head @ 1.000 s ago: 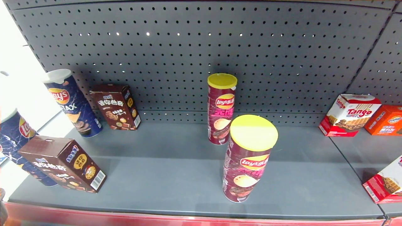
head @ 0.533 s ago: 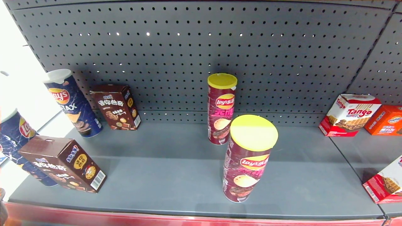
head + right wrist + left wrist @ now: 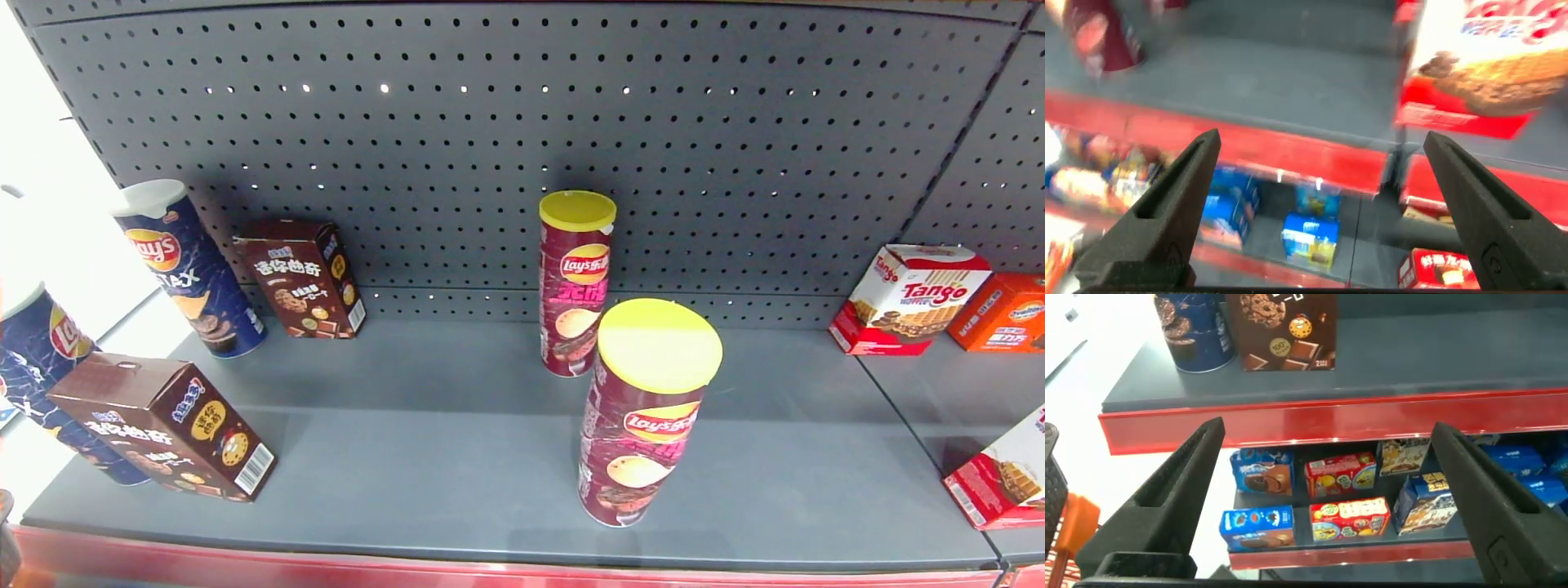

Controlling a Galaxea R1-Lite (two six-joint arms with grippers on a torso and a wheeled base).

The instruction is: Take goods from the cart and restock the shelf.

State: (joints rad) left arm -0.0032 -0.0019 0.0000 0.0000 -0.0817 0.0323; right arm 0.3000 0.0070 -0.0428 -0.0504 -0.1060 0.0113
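On the grey shelf [image 3: 457, 457] stand two maroon chip cans with yellow lids, one at the front [image 3: 641, 416] and one at the back [image 3: 575, 282]. Two blue chip cans [image 3: 188, 265] and two brown cookie boxes [image 3: 167, 429] are at the left. My left gripper [image 3: 1327, 429] is open and holds nothing, below and in front of the shelf's red front edge [image 3: 1372, 416], under a brown cookie box [image 3: 1282, 331]. My right gripper [image 3: 1323, 137] is also open, facing the red edge [image 3: 1290, 147] between a maroon can [image 3: 1102, 33] and a red wafer box [image 3: 1478, 65].
Red wafer boxes [image 3: 910, 298] and an orange box [image 3: 1004, 310] stand at the right of the shelf. A perforated back panel [image 3: 522, 122] closes the rear. A lower shelf holds several small snack boxes [image 3: 1343, 494]. An orange and black cart part [image 3: 1065, 523] shows beside the left gripper.
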